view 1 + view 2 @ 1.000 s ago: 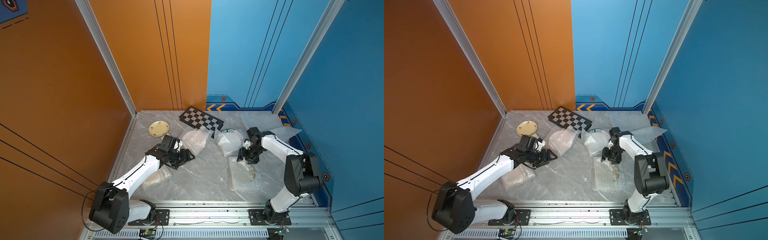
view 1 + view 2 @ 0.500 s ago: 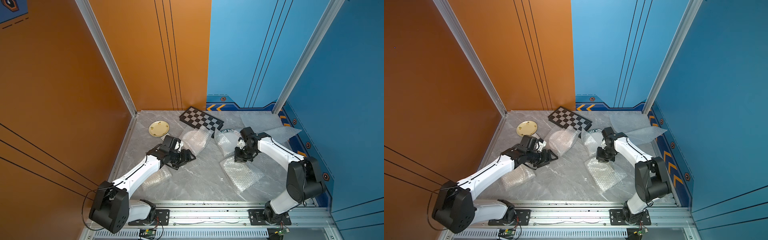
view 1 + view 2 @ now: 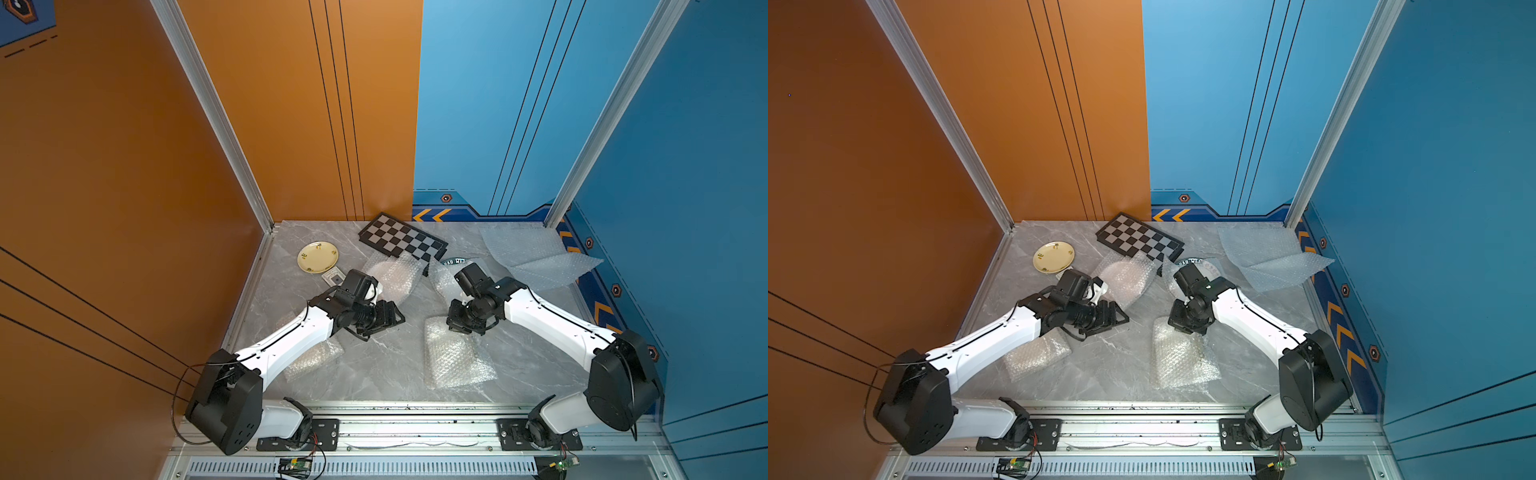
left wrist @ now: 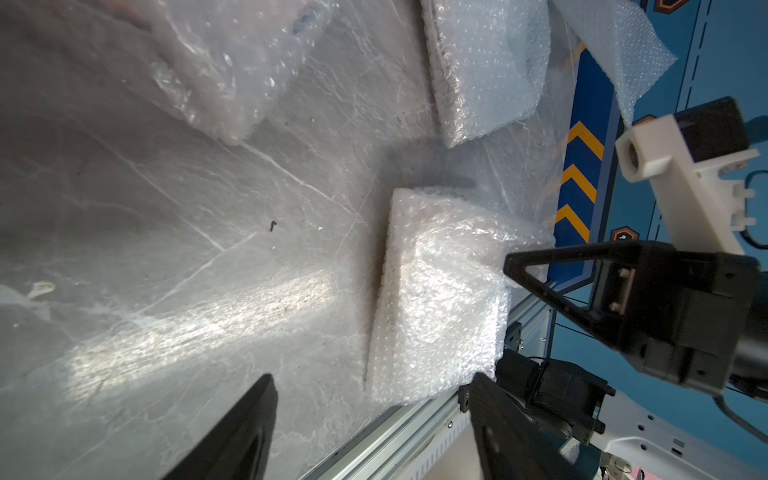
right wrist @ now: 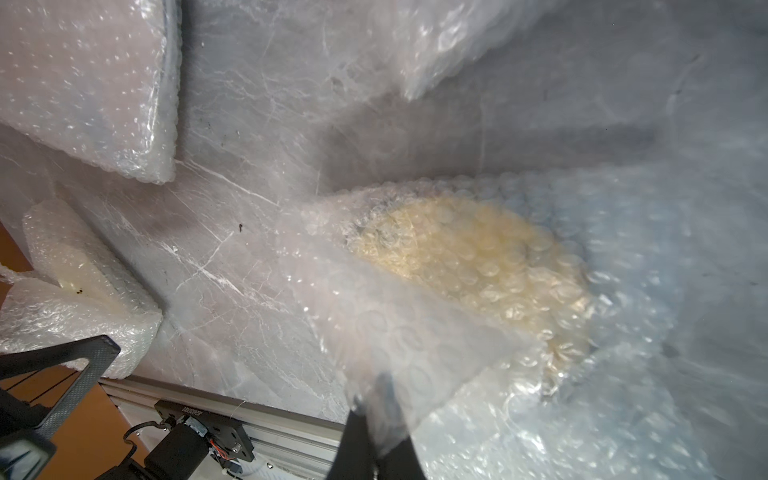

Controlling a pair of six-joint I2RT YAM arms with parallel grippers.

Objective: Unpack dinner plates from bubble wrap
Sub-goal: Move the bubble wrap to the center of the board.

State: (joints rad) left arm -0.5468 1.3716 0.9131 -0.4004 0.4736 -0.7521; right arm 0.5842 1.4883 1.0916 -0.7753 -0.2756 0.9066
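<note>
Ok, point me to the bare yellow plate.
In a top view the yellow plate lies far left, beside a small card, left of the checkerboard.

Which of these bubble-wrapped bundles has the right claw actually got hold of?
The bundle at front right, yellowish plate showing through. The right claw is shut on a flap of its wrap; no claw holds the others.

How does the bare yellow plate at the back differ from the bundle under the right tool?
The yellow plate lies uncovered, its floral sprigs visible; the bundle shows only a yellowish blur through bubble wrap. No tool touches the plate; the right tool is shut on a flap of the bundle's wrap. Both rest flat on the table.
</note>
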